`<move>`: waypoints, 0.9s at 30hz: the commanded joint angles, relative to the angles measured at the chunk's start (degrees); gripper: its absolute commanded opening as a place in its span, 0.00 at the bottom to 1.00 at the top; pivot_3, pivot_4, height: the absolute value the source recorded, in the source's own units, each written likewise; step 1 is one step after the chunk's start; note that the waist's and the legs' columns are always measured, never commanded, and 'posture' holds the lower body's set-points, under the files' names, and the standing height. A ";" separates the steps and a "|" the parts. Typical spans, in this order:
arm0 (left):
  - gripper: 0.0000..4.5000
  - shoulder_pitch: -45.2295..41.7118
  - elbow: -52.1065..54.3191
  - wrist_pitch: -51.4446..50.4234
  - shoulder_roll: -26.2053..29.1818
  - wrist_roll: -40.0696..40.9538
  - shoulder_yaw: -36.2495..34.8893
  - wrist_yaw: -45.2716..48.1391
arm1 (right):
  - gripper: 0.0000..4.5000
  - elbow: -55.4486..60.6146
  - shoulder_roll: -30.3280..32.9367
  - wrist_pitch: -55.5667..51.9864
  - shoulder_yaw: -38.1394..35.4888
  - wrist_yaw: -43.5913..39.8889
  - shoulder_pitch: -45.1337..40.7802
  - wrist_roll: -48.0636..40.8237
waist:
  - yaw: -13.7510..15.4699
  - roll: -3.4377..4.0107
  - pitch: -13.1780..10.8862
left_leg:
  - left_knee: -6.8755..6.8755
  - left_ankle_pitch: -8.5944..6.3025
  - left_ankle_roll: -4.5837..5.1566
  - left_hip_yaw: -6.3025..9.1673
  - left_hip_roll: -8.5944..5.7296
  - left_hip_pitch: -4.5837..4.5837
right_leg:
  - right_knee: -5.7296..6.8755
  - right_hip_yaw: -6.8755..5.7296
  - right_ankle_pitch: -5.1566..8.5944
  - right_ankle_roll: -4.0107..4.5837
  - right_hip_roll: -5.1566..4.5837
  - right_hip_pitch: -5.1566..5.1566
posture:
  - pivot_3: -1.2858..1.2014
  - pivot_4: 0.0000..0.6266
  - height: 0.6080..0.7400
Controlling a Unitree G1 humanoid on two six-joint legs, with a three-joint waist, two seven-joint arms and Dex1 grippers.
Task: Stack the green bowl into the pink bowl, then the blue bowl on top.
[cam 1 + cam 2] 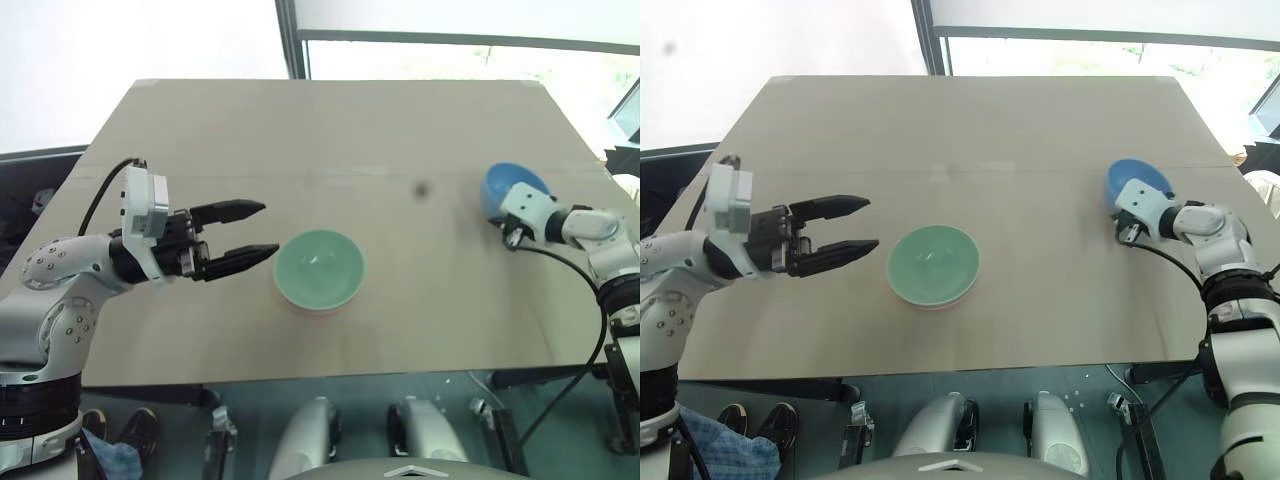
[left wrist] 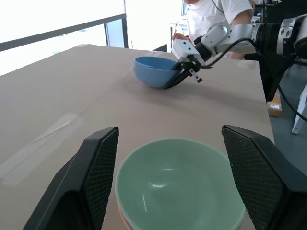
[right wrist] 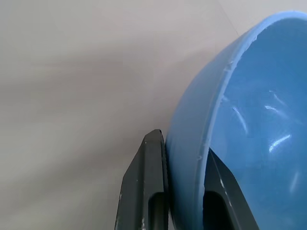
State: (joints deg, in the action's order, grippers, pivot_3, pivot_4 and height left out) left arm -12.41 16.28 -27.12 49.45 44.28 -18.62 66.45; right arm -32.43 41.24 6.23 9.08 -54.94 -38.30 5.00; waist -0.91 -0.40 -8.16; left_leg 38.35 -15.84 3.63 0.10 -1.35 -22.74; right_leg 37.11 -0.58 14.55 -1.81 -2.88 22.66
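Note:
The green bowl [image 1: 319,268] sits nested in the pink bowl [image 1: 312,308], whose rim peeks out beneath it, near the table's middle front. My left gripper [image 1: 250,232] hovers open just left of that stack, its fingers [image 2: 98,170] framing the green bowl [image 2: 178,186] in the left wrist view. At the right side of the table the blue bowl [image 1: 511,187] is tilted, and my right gripper [image 1: 1127,228] is shut on its near rim. In the right wrist view one finger lies outside the blue bowl's [image 3: 249,124] wall and one inside.
The tan table [image 1: 330,140] runs to a front edge just below the stack and a right edge beyond the blue bowl. A person in a white shirt [image 2: 216,14] stands past the table's far right side. A small dark spot [image 1: 421,188] marks the left eye camera's lens.

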 commanded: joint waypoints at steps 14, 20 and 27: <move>0.81 0.43 -3.84 1.05 3.35 -3.14 -2.00 2.61 | 0.02 62.24 -5.48 -32.62 12.33 -6.86 0.30 -8.26 | 0.66 -0.07 0.04 | -0.01 -0.02 0.01 0.09 -0.07 -0.01 | -0.08 -0.07 0.00 0.00 -0.09 0.03 | 0.52 0.24 1.00; 0.81 2.72 -5.27 1.21 6.62 -4.37 -3.46 4.88 | 0.10 62.79 -7.76 -32.46 17.53 -5.94 -1.17 -5.66 | 0.24 -0.06 0.03 | -0.03 -0.01 0.00 0.09 -0.06 -0.01 | -0.08 -0.08 0.00 0.01 -0.08 0.05 | 0.52 0.24 1.00; 0.81 0.92 -7.60 0.63 9.22 -4.41 -3.50 6.71 | 0.72 61.00 -10.18 -31.54 21.32 -5.08 -2.39 -2.31 | 0.29 -0.06 0.03 | -0.03 -0.01 0.00 0.10 -0.08 -0.01 | -0.07 -0.10 0.00 0.01 -0.08 0.05 | 0.52 0.24 1.00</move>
State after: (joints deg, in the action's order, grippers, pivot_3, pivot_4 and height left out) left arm -10.38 8.40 -26.80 57.41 39.51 -20.07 72.58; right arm 27.60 31.64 -25.98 30.79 -60.82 -39.19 2.18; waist -0.62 -0.46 -8.12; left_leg 38.32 -15.84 3.63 0.20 -1.43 -22.75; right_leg 37.03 -0.68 14.56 -1.80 -2.96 22.72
